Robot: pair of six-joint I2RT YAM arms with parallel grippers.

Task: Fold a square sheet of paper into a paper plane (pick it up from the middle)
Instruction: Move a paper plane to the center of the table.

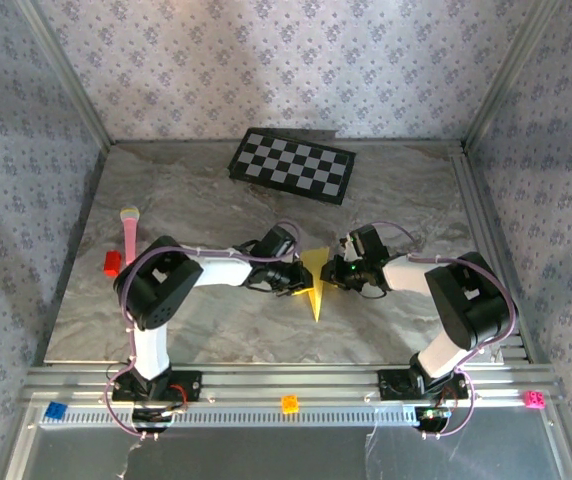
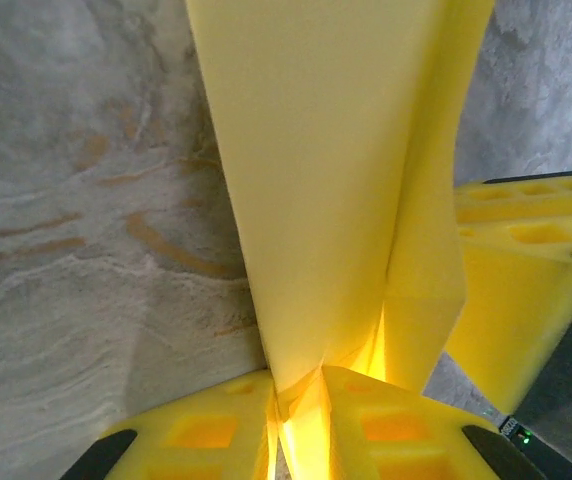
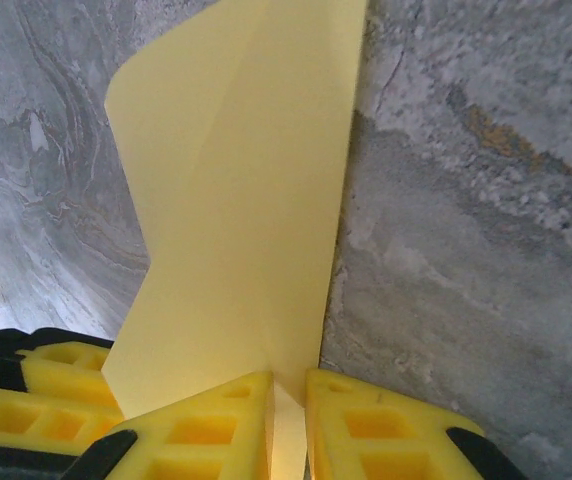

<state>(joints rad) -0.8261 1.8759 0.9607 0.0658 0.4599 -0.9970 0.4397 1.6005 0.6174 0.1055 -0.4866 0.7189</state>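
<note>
The left gripper (image 2: pixel 296 388) and right gripper (image 3: pixel 288 388) hold their part-open jaws around the seemingly dart-shaped paper plane (image 1: pixel 314 282) between them.

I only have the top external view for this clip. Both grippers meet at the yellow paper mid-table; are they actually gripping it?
Observer: Not yet for the left. In the left wrist view, the left gripper is still closing on the folded yellow paper between its jaws.
Operator: And the right?
Observer: The right wrist view has the right gripper part open around the paper too.
Operator: Is the paper a single flat layer?
Observer: No. Up close it shows overlapping folded layers, with creases running away from each gripper.
</note>
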